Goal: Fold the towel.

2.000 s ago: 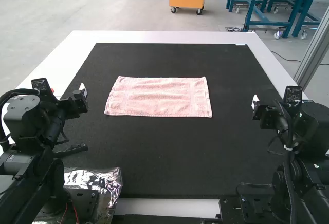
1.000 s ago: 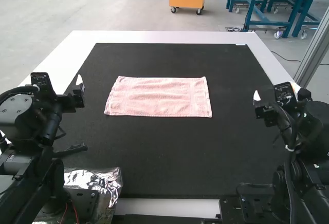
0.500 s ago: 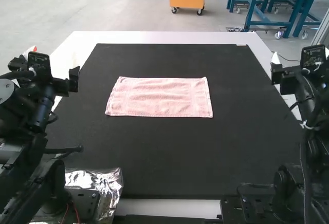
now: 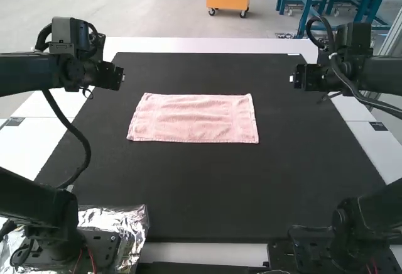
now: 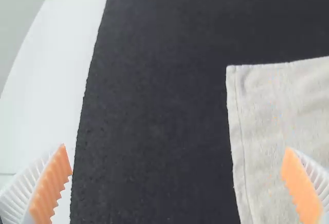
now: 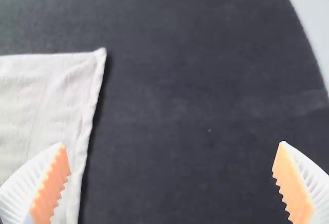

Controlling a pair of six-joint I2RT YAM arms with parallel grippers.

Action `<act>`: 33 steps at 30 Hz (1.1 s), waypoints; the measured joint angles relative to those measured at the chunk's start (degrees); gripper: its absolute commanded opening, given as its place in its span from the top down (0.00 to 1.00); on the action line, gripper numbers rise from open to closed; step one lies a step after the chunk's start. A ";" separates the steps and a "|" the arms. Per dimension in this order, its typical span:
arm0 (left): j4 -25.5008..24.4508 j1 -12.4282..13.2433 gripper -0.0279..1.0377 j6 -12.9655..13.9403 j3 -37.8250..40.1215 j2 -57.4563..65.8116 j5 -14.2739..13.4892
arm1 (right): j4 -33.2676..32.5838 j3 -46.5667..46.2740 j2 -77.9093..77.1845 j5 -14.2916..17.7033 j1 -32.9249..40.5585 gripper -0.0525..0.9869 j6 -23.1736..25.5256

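Note:
A pink towel (image 4: 193, 118) lies spread flat as a wide rectangle in the middle of the black mat. My left gripper (image 4: 108, 75) is above the mat, off the towel's left side; in its wrist view the left gripper (image 5: 177, 178) is wide open, with a towel corner (image 5: 241, 77) beyond its fingers. My right gripper (image 4: 306, 76) hangs beyond the towel's right side; in its own wrist view the right gripper (image 6: 172, 175) stands wide open above the mat, near the towel's edge (image 6: 87, 111). Neither touches the cloth.
The black mat (image 4: 207, 189) covers most of the white table (image 4: 201, 44). Crinkled silver foil (image 4: 132, 224) lies by the left arm's base. Cables loop from both arms.
Both arms have swung forward and inward, their grippers now flanking the towel. The towel has not moved.

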 measured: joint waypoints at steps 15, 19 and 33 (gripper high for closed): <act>-2.43 2.51 0.07 -8.22 10.93 26.12 11.19 | 0.74 14.73 25.99 -2.08 7.89 0.08 2.49; -0.35 2.51 0.07 -8.96 12.39 30.64 12.04 | 2.12 17.53 30.80 -1.55 7.93 0.08 2.51; 3.30 2.51 0.08 -8.96 21.18 42.42 11.37 | 2.73 28.04 44.39 -1.18 8.24 0.08 2.49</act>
